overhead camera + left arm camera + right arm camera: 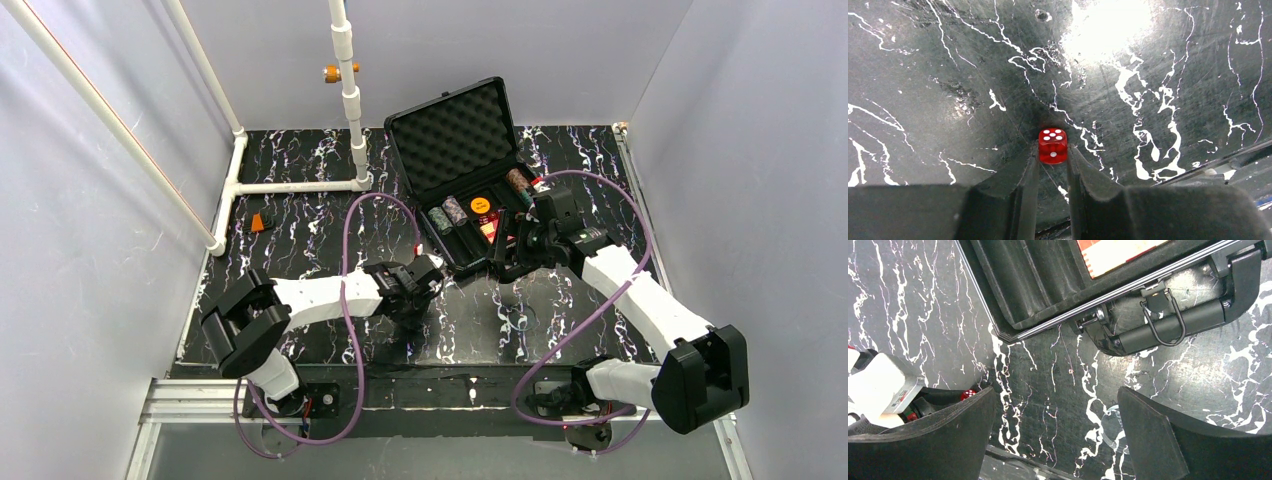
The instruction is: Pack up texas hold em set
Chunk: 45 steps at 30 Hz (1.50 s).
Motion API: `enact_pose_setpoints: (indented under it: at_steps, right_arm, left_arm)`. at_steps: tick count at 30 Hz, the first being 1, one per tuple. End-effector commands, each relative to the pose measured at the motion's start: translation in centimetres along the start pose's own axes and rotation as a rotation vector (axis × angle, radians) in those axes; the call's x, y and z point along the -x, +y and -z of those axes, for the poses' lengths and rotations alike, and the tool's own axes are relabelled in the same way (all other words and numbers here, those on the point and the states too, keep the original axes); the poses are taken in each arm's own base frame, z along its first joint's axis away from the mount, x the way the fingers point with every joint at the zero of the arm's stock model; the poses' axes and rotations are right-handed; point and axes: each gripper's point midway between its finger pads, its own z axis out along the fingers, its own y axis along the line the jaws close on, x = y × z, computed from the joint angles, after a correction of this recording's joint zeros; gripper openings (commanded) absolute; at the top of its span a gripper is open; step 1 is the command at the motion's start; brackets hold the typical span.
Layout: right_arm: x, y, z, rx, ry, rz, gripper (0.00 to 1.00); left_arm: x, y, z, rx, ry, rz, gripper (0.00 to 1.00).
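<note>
We see the case [455, 125] open, far middle of the bench [300, 200], with chip stacks [447, 213], orange disc [479, 204] and card box [487, 228] inside. Left claw [1053, 152] pinches a red die [1052, 142] near-left of the case (die and lid-closing left); right claw [1055, 392] spread, empty.

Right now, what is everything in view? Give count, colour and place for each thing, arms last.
case: one, black, lid open with foam lining, far middle of the table
poker chip stacks: three visible, mixed dark colours, in the case
disc: one, orange, in the case
card box: one, red and yellow, in the case
red die: one, white pips, between the left fingertips
pipe frame: one, white, far left
small object: one, orange and black, left side, too small to identify
table: one, black, white veins
left gripper: closed on the die
right gripper: open, empty, beside the case handle
</note>
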Motion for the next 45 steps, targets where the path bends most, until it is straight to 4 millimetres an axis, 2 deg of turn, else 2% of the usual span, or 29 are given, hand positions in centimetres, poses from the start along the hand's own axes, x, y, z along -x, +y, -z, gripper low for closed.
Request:
enact_pose_setpoints:
  at_steps: [1,11,16,21,30,36,45]
  right_arm:
    - [1.9,0.8,1.1,0.007,-0.057,0.025,0.98]
    - [1.6,0.6,1.1,0.003,-0.055,0.032,0.98]
    - [2.1,0.6,1.3,0.0,-0.079,0.029,0.98]
    - [3.0,0.8,2.2,0.001,-0.135,0.02,0.98]
    - [4.4,0.2,4.3,-0.034,-0.244,0.012,0.99]
    - [5.0,-0.1,6.2,-0.047,-0.318,-0.007,0.98]
    - [5.4,-1.1,8.5,-0.076,-0.426,-0.066,0.98]
  left_arm:
    - [1.3,0.0,2.0,0.009,-0.035,-0.029,0.0]
    - [2.3,-0.3,3.8,-0.013,-0.084,-0.025,0.0]
    - [2.9,-0.4,4.8,-0.016,-0.104,-0.033,0.0]
    - [4.4,-0.6,5.9,-0.017,-0.143,-0.055,0.0]
    - [8.1,-1.8,7.1,-0.005,-0.192,-0.107,0.0]
    - [10.7,-2.7,6.7,-0.011,-0.204,-0.108,0.0]
    - [16.3,-3.7,5.5,-0.03,-0.242,-0.095,0.0]
